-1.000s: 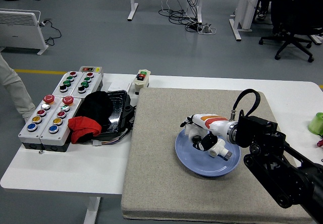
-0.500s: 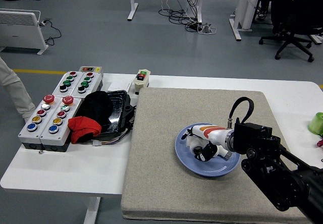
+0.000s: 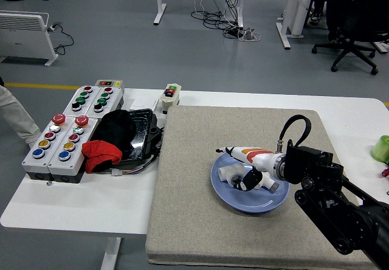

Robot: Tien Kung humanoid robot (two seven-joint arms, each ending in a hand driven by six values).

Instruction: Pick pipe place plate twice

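A blue plate point(image 3: 238, 201) lies on the grey mat point(image 3: 194, 179), right of centre. A white pipe piece point(image 3: 230, 173) lies on the plate's left part. A second white pipe piece with a grey end point(image 3: 271, 185) lies on the plate further right, by my wrist. My right hand point(image 3: 238, 165), white with orange marks, hovers low over the plate. Its long fingers point(image 3: 234, 151) stretch out above the left pipe piece and its black thumb point(image 3: 246, 182) hangs below, not closed on either piece. The left arm is out of view.
Two grey button boxes point(image 3: 61, 139) stand at the table's left. Beside them is a black tray point(image 3: 141, 137) with black and red cloth point(image 3: 100, 153). A small switch box point(image 3: 171, 93) sits at the back. A green object point(image 3: 381, 149) is at the right edge. A person's leg point(image 3: 15, 115) shows far left.
My right hand was already low over the plate with a pipe piece. The piece now lies on the plate, and the fingers have spread and lifted slightly off it.
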